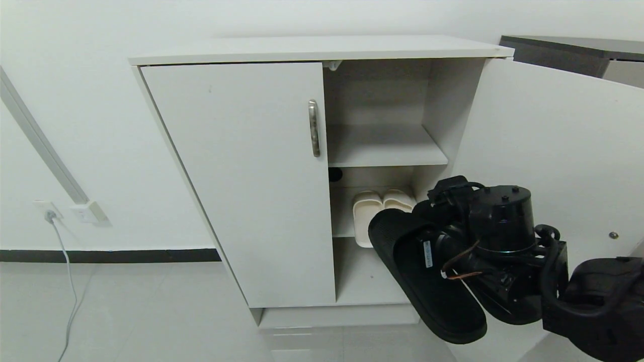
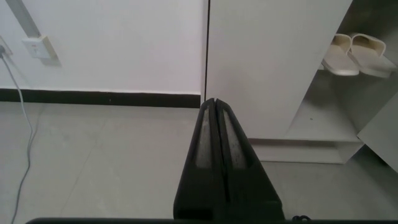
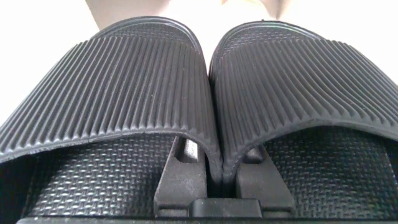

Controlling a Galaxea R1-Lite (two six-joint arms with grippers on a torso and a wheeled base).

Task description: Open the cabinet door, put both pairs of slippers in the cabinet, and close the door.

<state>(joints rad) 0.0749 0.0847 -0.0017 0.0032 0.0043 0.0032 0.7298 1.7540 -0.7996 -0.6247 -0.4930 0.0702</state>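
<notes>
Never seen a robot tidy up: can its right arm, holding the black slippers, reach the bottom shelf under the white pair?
Probably yes. The right door stands wide open, and the right pincer, shut on the black slippers, hangs just before the bottom shelf with nothing in between.

The right gripper (image 3: 214, 171) clamps a pair of black ribbed rubber slippers (image 3: 124, 81) by their adjoining straps; the left gripper (image 2: 214, 109) has its fingers pressed together.

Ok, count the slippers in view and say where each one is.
4. Two white slippers side by side on the cabinet's lower shelf; two black slippers clamped together in the right tool, outside it.
</notes>
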